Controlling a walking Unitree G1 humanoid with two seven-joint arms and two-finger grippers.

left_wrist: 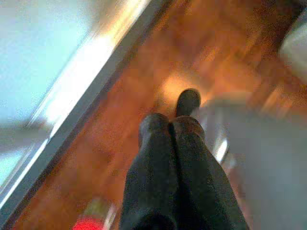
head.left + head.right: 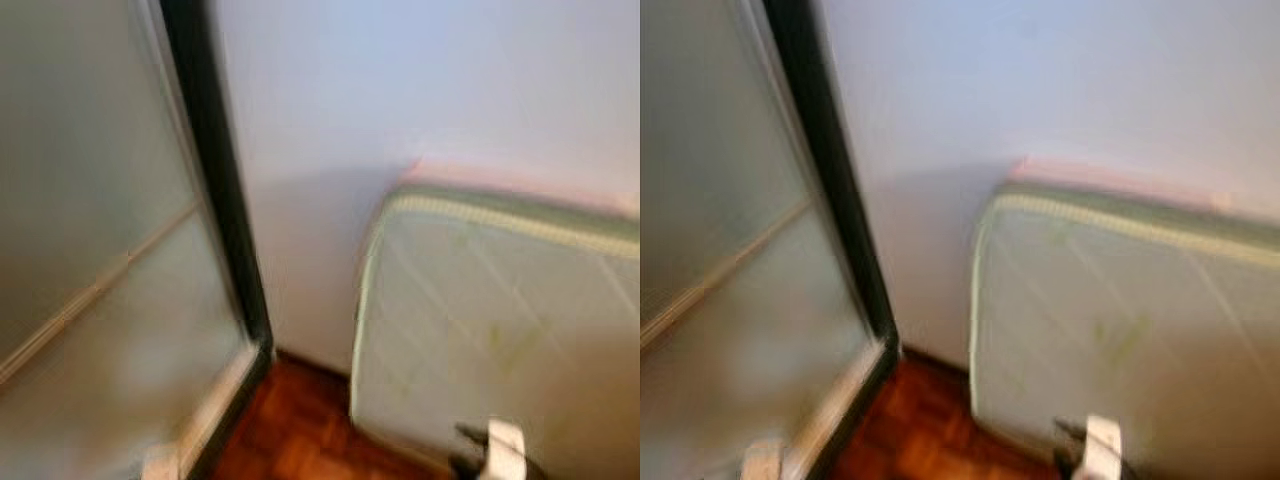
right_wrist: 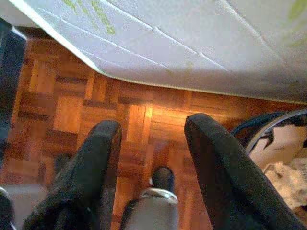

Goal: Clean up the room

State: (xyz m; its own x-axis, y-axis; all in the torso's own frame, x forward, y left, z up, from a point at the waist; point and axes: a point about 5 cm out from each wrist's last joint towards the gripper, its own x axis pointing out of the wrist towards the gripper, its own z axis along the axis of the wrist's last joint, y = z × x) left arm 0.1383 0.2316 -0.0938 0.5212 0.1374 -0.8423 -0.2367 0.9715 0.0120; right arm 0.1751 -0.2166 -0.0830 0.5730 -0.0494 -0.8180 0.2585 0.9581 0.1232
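My left gripper point(image 1: 165, 125) hangs over the parquet floor point(image 1: 144, 96) with its two black fingers pressed together and nothing between them. My right gripper point(image 3: 152, 125) is open and empty above the parquet point(image 3: 72, 110), close to the lower edge of a pale quilted mattress point(image 3: 192, 38). The mattress point(image 2: 500, 320) leans upright against the white wall point(image 2: 400, 90). Beside the right gripper lies a dark-rimmed thing point(image 3: 268, 129) holding crumpled pale material point(image 3: 288, 177); what it is cannot be made out. The head views are blurred.
A frosted glass door point(image 2: 100, 250) with a black frame point(image 2: 225, 200) stands on my left and meets the wall in a corner. A narrow strip of wooden floor point(image 2: 300, 420) runs between the door and the mattress.
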